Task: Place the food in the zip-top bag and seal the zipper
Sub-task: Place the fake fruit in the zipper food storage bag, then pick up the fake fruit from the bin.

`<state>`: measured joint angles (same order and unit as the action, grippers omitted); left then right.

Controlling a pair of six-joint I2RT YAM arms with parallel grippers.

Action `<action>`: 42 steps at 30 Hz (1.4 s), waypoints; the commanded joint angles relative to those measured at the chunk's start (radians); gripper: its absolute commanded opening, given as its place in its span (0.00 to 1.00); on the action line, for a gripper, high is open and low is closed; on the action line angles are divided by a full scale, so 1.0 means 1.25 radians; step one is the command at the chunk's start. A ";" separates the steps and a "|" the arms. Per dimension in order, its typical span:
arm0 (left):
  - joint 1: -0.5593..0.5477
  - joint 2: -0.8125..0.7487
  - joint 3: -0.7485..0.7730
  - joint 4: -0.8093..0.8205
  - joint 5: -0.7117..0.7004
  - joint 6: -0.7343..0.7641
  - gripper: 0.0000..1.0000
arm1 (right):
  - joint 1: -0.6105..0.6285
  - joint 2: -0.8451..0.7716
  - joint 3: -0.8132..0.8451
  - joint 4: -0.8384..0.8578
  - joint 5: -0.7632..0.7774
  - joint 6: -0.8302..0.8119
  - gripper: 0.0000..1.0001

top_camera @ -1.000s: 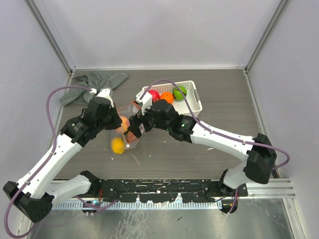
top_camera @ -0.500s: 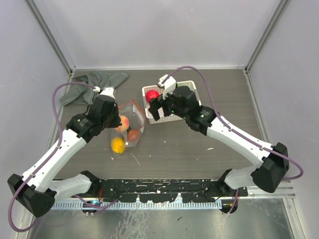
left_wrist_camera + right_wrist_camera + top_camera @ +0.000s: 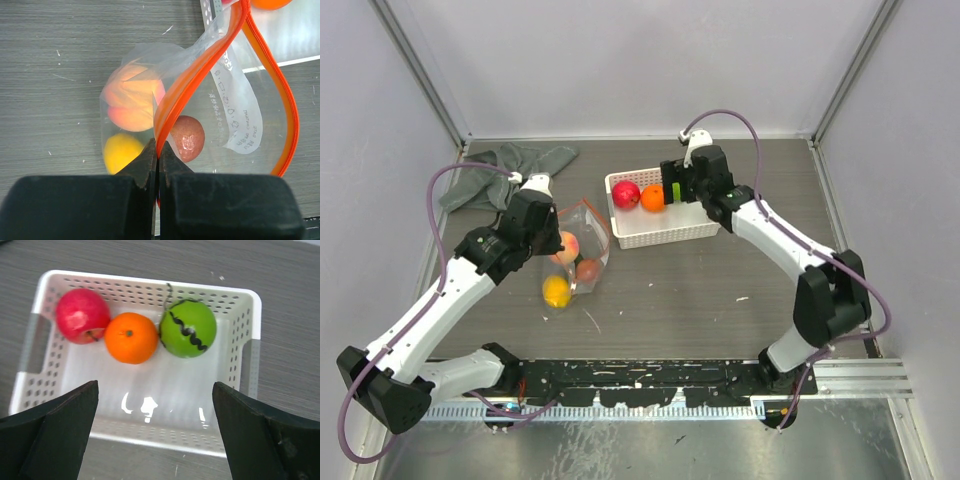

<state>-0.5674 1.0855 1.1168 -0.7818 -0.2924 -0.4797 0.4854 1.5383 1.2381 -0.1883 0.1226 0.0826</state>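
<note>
The clear zip-top bag (image 3: 582,245) lies left of centre with its mouth gaping. My left gripper (image 3: 159,147) is shut on the orange-red zipper (image 3: 200,60) and holds that edge up. Inside the bag are a peach fruit (image 3: 131,100), a dark brown one (image 3: 187,137) and a yellow one (image 3: 122,151). My right gripper (image 3: 155,387) hangs open over the white basket (image 3: 150,282), holding nothing. In the basket lie a red fruit (image 3: 82,315), an orange one (image 3: 131,337) and a green one (image 3: 188,328). From above, that gripper (image 3: 672,193) hides most of the green fruit.
A crumpled grey cloth (image 3: 510,165) lies at the back left corner. The basket (image 3: 665,236) stands just right of the bag. Grey walls close the table on three sides, and the arms' base rail runs along the near edge.
My right gripper has left the bag's mouth and swung back and right to above the basket, still open. The left gripper keeps its hold on the zipper; the bag has barely shifted.
</note>
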 commanded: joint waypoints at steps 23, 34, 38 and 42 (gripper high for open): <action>0.004 -0.030 0.024 0.043 -0.025 0.031 0.00 | -0.104 0.463 0.256 0.248 0.047 0.080 1.00; 0.004 -0.023 0.028 0.035 -0.016 0.035 0.00 | -0.119 0.461 0.173 0.254 0.042 0.103 0.92; 0.004 -0.030 0.026 0.036 -0.014 0.032 0.00 | -0.124 0.445 0.151 0.254 0.041 0.099 0.83; 0.004 -0.030 0.027 0.036 -0.009 0.031 0.00 | -0.125 0.399 0.121 0.253 0.034 0.089 0.70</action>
<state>-0.5671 1.0725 1.1233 -0.7746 -0.3004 -0.4511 0.3401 2.1296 1.4292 0.1356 0.1593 0.2050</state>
